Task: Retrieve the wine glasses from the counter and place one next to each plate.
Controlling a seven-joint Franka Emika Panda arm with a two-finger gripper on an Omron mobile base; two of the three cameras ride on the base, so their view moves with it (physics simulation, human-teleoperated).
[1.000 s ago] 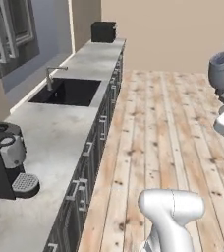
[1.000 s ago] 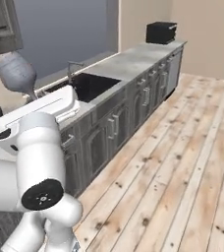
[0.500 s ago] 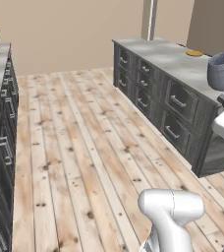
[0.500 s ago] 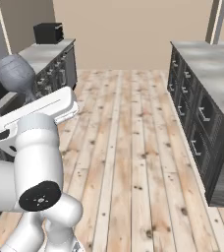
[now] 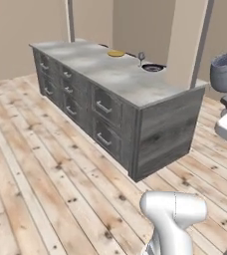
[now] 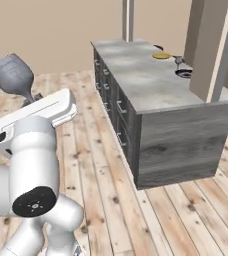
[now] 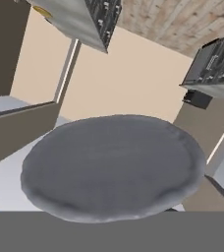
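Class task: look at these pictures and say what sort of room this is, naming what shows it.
Most likely a kitchen: a grey drawer-fronted island on a plank floor, set with plates and a wine glass.

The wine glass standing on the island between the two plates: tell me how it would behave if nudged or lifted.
The wine glass would probably tip easily: a rounded bowl sits high on a thin stem over a small foot. It looks light, so a sideways nudge might slide or topple it toward the dark plate close beside it. If tipped, the round bowl could roll across the island.
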